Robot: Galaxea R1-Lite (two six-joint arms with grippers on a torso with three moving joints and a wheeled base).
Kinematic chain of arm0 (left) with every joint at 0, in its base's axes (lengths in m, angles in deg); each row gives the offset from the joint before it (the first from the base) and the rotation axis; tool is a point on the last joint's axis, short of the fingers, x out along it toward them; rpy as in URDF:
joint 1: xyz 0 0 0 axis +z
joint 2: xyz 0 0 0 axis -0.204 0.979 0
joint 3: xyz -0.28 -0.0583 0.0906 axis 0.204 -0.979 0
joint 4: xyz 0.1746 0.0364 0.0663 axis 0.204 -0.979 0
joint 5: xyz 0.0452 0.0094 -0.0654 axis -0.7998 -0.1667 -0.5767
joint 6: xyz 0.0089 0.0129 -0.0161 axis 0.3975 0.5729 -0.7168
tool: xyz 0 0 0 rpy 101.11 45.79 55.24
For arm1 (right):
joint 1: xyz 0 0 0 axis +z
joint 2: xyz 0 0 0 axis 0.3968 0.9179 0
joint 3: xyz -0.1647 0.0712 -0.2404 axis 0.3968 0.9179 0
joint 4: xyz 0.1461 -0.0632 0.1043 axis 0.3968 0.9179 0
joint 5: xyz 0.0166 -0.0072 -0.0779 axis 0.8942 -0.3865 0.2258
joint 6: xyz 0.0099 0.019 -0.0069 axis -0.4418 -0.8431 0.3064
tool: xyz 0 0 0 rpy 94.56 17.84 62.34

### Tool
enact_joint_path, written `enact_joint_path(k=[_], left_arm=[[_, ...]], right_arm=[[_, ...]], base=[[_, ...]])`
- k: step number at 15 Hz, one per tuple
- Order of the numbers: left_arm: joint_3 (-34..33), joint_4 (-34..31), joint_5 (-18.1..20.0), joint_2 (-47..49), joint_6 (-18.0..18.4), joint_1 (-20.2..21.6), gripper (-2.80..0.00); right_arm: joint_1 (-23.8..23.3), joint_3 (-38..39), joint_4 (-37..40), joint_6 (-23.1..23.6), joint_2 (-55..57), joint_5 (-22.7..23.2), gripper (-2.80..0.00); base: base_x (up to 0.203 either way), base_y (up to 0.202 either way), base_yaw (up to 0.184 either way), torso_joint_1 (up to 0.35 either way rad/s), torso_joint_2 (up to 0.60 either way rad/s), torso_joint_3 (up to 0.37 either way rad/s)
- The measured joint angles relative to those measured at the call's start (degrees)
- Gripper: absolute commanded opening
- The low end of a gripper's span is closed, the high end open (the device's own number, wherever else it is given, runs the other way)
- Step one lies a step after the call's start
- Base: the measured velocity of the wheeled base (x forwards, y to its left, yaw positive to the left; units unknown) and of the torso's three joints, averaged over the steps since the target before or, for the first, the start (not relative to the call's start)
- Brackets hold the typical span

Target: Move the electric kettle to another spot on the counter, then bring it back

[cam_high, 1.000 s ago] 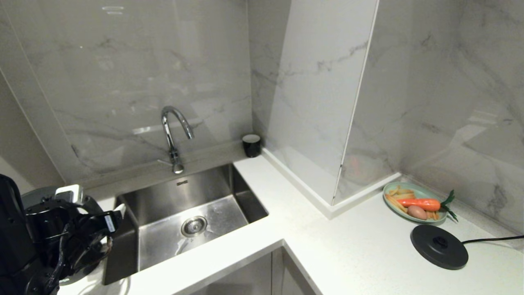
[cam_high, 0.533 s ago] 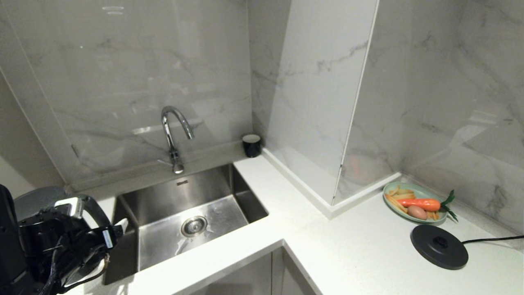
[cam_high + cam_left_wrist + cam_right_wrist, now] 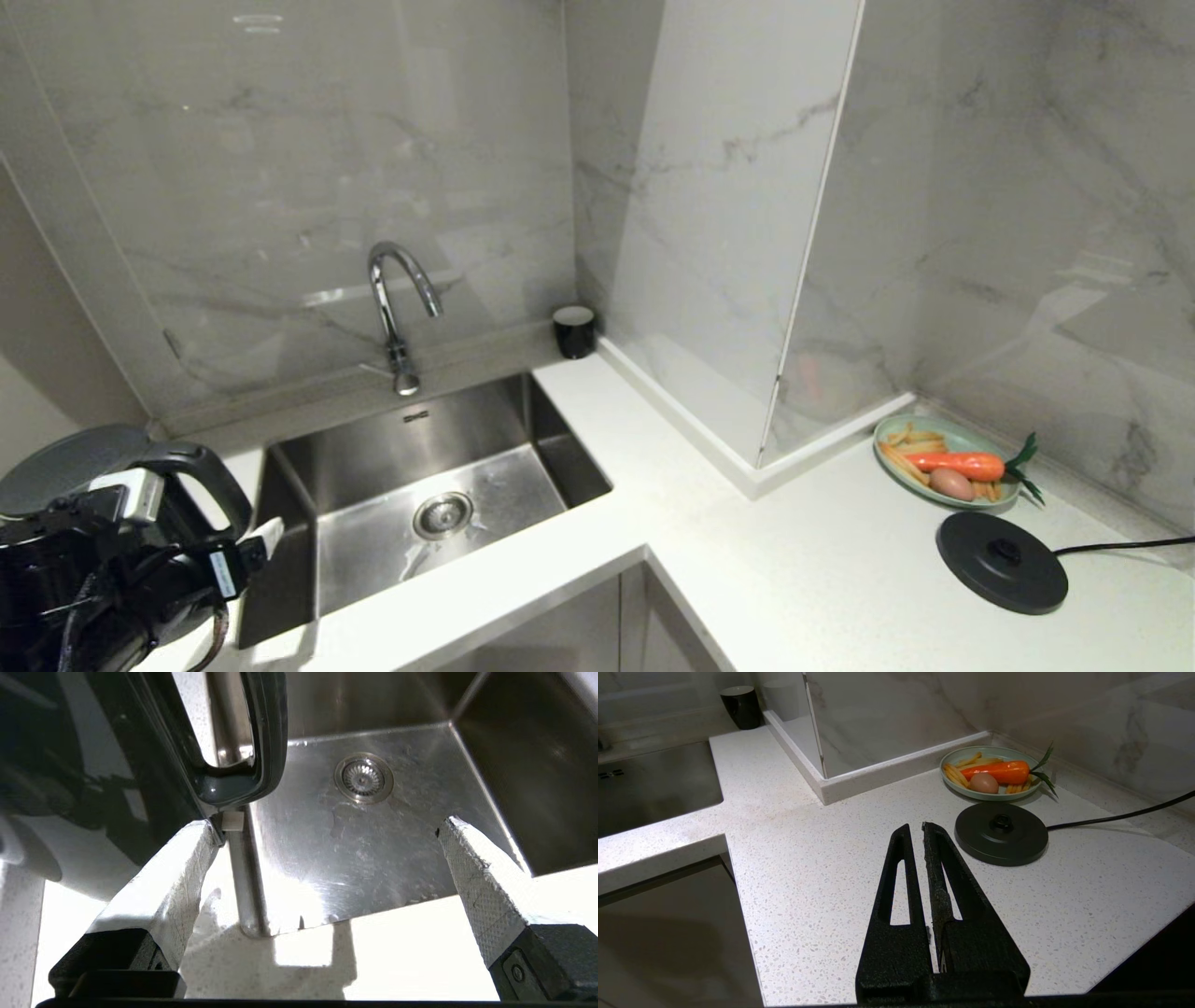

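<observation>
Left fingers (image 3: pixel 327 830) backing lower off glossy black jug kettle (image 3: pixel 84 457), spreading wide, leaving it parked on white speckled bench (image 3: pixel 822 569) beside sink.

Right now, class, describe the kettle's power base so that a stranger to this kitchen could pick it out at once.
Start at the steel sink and follow the white counter round the corner to the right-hand stretch. There, just in front of a green plate of food, lies the power base. It alone is a flat black disc with a centre stud and a black cord.
</observation>
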Motion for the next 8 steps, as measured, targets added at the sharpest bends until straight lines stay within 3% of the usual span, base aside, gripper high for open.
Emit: enact_joint_path(k=[3,8], left_arm=[[-0.55,-0.02,0.00,-4.73,-0.91,-0.78,0.00],[-0.66,-3.59,-0.48,-17.58,-0.77,-8.21,0.00]], right_arm=[[0.00,0.00,-0.01,0.00,0.00,-0.02,-2.80],[0.00,0.00,-0.03,0.00,0.00,0.00,-2.80]], base=[[0.000,0.000,0.000,0.000,0.00,0.000],[0.000,0.000,0.000,0.000,0.00,0.000]])
